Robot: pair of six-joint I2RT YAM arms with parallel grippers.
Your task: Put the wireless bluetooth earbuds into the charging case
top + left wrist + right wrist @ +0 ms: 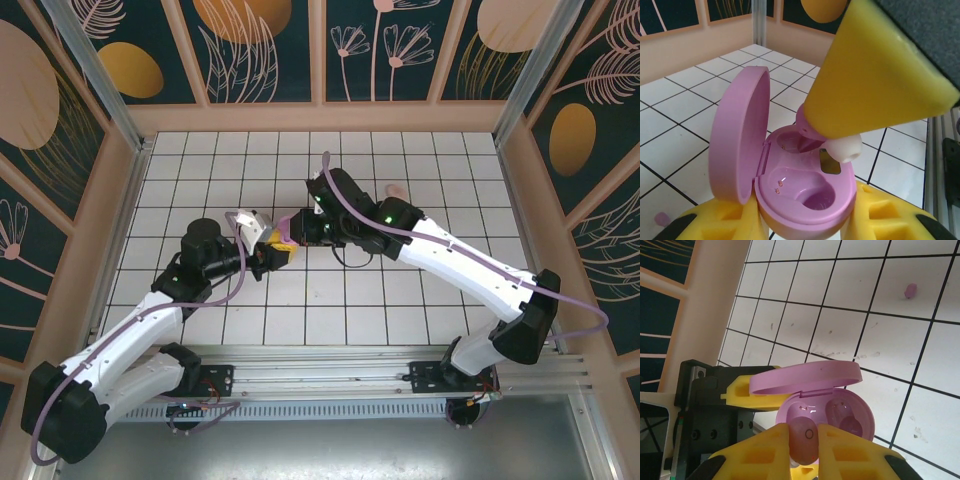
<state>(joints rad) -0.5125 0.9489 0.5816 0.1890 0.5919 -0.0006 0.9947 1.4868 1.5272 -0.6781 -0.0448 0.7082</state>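
1. The left gripper [272,256] is closed narrow on the case [790,180], one yellow finger on each flank of the base. This lifts the case off the floor [685,135] and steadies it as a fixed target.
2. The lid [737,135] stands open and upright to one side, leaving both wells exposed from above.
3. The right gripper [805,445] is pinched narrow on an earbud [842,149], gripping its body so the pale tip sticks out below the fingers.
4. That earbud hangs over the well farther from the left wrist camera, at or just above its rim. I cannot tell whether it touches.
5. The nearer well [817,200] is empty, with its contact pins showing.
6. The step in hand looks like the seating. The earbud probably has to tilt to match the well before release, or it may ride up on the rim.
7. A loose earbud [910,290] lies on the floor, well apart from the case and not yet collected.
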